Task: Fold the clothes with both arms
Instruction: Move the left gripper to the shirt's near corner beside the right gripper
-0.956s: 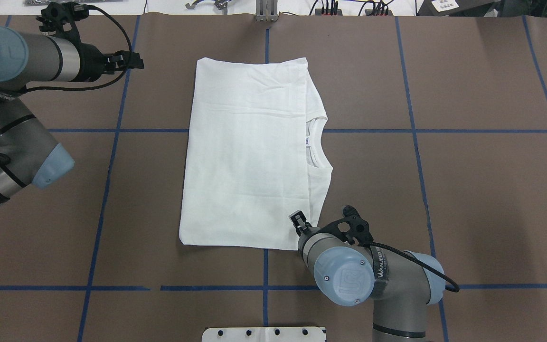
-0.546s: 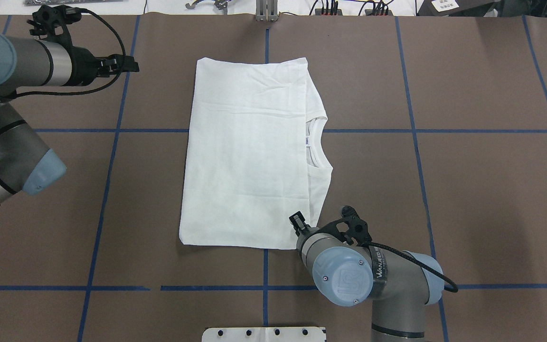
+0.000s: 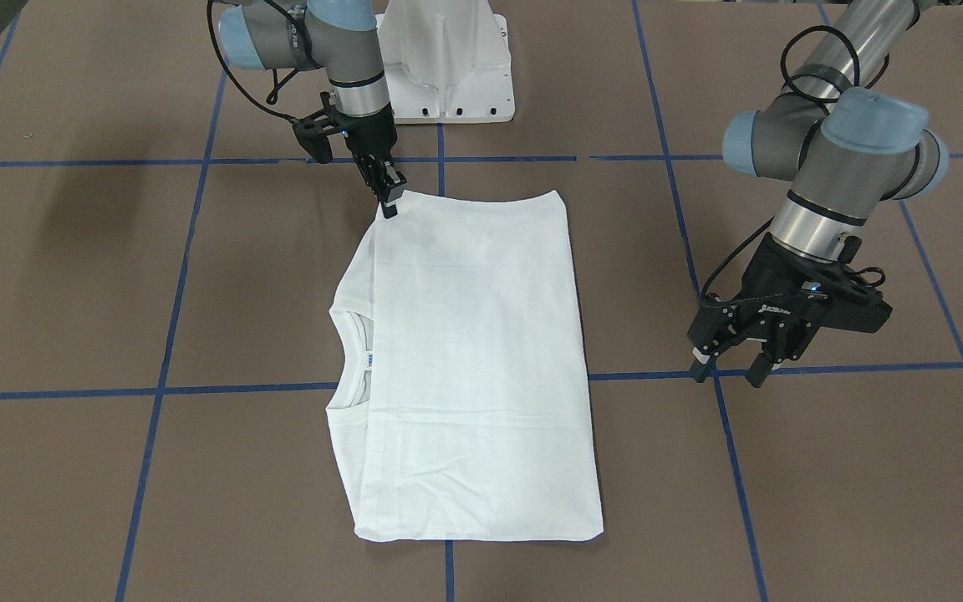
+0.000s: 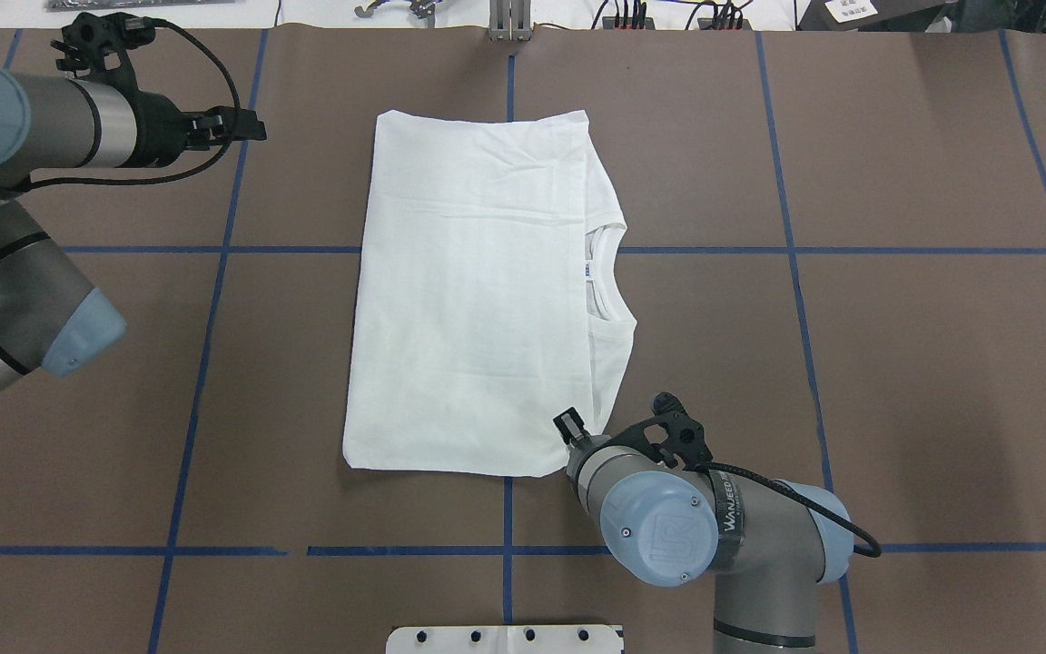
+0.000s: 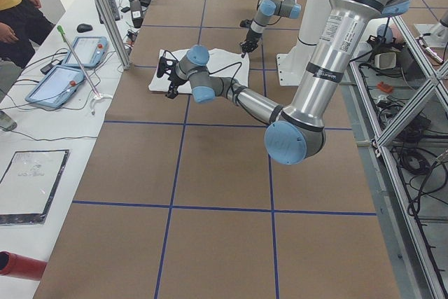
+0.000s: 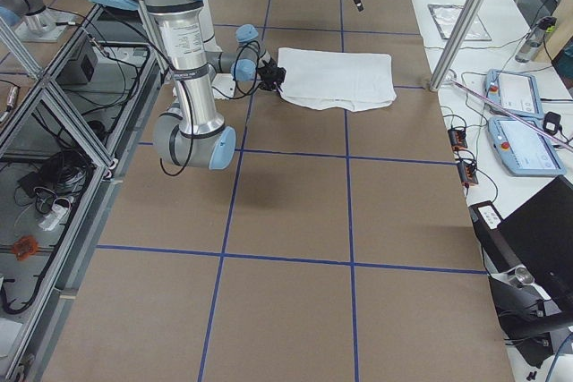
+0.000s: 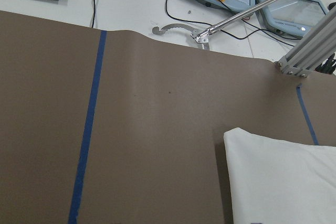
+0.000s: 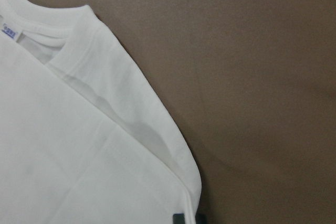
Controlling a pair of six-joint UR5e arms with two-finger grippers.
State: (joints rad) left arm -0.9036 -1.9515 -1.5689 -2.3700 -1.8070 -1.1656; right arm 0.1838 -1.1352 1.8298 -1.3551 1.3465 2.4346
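Far left first: the left gripper [image 4: 251, 125] hangs over bare table [image 4: 895, 363], fingers spread apart, nothing in them, well clear of the cloth.

Across to the centre now, and there's the shirt [image 4: 468, 300]. It lies flat on the brown table as a tidy folded rectangle, the upper layer laid over toward the collar [image 4: 605, 282]. The collar peeks out along the right-hand edge with its little label showing.

Soft, light cotton, we'd say. It will drape and slip layer over layer, with no stiffness to help us. So we'd pinch at the corners and the doubled edges, both ends lifted together so the middle doesn't sag.

Down at the near right corner, the right gripper [image 4: 568, 427] sits right at the shirt's corner. The wrist camera shows only a sliver of one fingertip [image 8: 181, 219] by the hem, but it is clamped on the cloth.
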